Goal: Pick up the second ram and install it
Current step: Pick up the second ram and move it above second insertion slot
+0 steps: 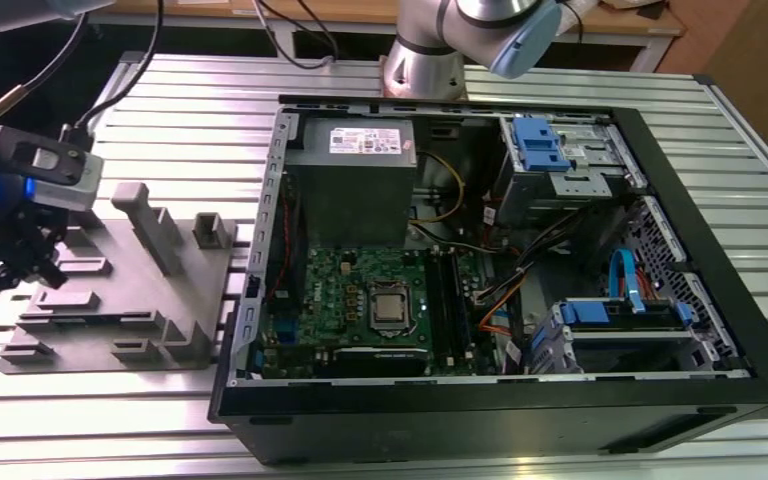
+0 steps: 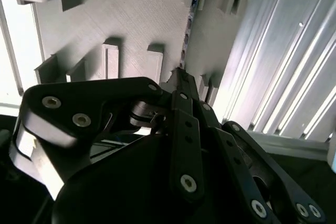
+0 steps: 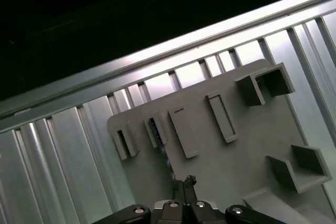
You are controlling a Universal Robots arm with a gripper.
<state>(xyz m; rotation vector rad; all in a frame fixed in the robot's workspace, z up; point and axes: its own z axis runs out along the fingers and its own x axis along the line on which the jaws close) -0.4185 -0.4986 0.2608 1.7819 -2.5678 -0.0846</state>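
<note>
**A:** Start big. What lies around the grey tray [image 1: 131, 290]?

**B:** The slatted metal table [image 1: 157, 100] carries the tray. Just beside the tray, on the exterior view's right of it, the open computer case [image 1: 491, 425] lies on its side. The two nearly touch along one edge.

**A:** And inside the case?

**B:** The grey power supply [image 1: 351, 190] sits in the corner nearer the tray's far end. The green motherboard [image 1: 344, 290] is below it, against the case wall closest to the tray. The arm [image 1: 424, 50] has its base behind the case, well apart from the tray.

**A:** Where's the gripper [image 1: 40, 268]?

**B:** It's over the tray's edge farthest from the case, on the exterior view's left. It hangs above the small upright holders there. A grey camera box [image 1: 51, 165] sits on the wrist above it.

**A:** What are the fingers doing?

**B:** In both wrist views the black fingertips [image 2: 178, 85] are drawn together with no gap between them. They are closed above a thin dark board seen edge-on.

**A:** Is that the second ram [image 3: 167, 158]?

**B:** Yes. It's a narrow dark strip with bluish flecks. It runs from beyond the fingertips across the tray's surface. In the first wrist view it reaches a small slotted holder [image 3: 156, 131] in the row along the tray's outer edge. In the second wrist view the strip runs straight away from the tips.

**A:** Is it seated in the holder or lifted?

**B:** Seated. The strip lines up with the holder's slot, and the fingers aren't holding it.
</note>
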